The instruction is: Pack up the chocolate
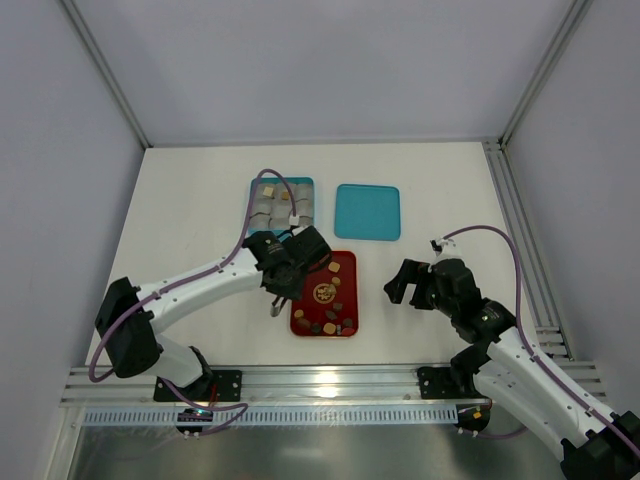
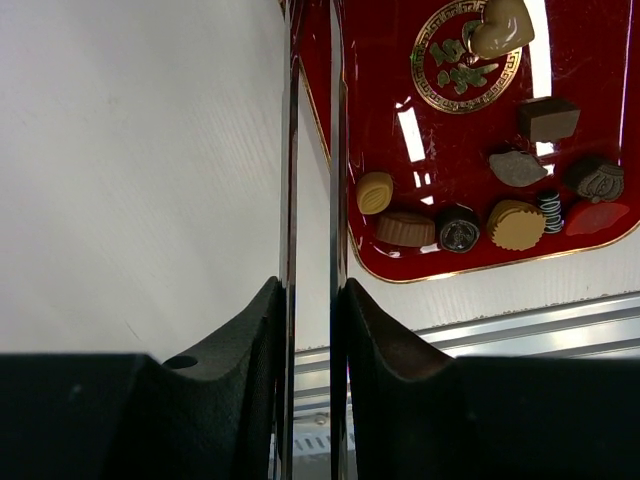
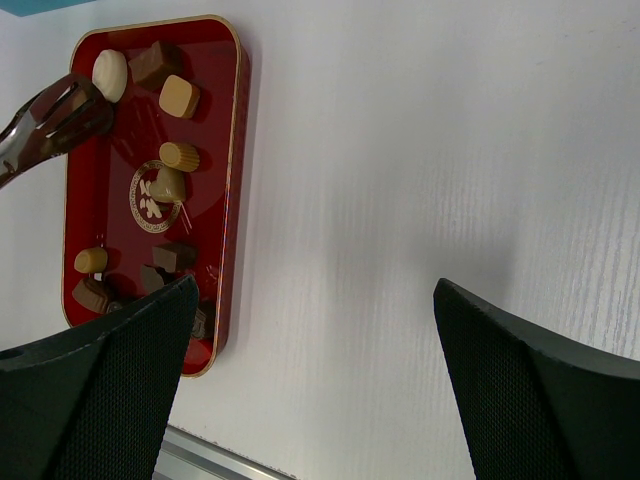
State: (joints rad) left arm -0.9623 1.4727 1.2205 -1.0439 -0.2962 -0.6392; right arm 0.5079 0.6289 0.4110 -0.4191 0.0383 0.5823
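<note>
Chocolate (image 2: 515,224) lies scattered on the red tray (image 1: 343,262) — brown, tan and cream pieces. Left gripper (image 2: 308,290) pinches thin metal tongs (image 2: 289,150) at the tray's edge; right gripper (image 3: 315,290) gapes wide, holding nothing.

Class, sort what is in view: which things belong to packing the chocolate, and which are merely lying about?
In the job: chocolate, red tray, teal box of cups, tongs, left gripper.
Lying about: teal lid, right gripper, metal rail.
</note>
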